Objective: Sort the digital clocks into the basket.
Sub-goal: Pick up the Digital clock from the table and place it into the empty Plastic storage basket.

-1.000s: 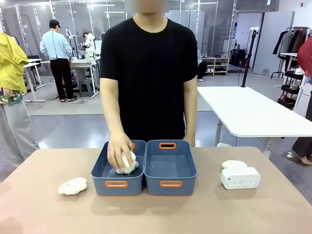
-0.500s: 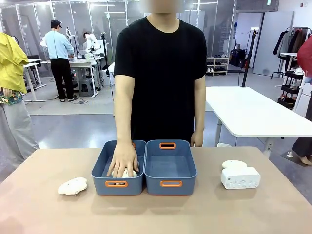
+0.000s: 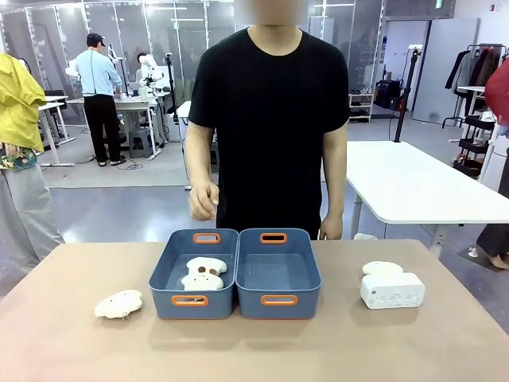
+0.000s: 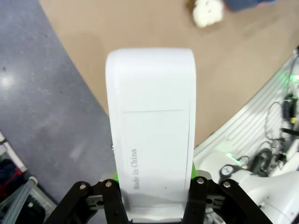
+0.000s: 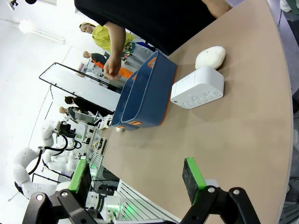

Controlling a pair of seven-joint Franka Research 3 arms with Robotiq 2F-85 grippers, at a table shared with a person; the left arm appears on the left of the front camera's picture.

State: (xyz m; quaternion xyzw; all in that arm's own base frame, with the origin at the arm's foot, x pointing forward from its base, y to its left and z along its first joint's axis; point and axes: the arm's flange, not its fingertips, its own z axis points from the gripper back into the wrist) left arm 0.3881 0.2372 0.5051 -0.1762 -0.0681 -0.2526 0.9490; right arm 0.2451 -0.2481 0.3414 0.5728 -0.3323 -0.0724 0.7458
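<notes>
Now the person's hand (image 3: 203, 200) is hanging raised beyond the table (image 3: 334, 350), having left the left basket (image 3: 162, 280), where one plush toy (image 3: 203, 273) is lying. The right basket (image 3: 308, 280) is touching it. One digital clock (image 3: 391, 290) is sitting far right, a plush toy (image 3: 382, 268) just behind it, and a third plush toy (image 3: 118, 303) is lying left. The left gripper (image 4: 154, 175) is pinching the second clock (image 4: 152, 116); the right gripper (image 5: 136, 176) is hovering spread.
</notes>
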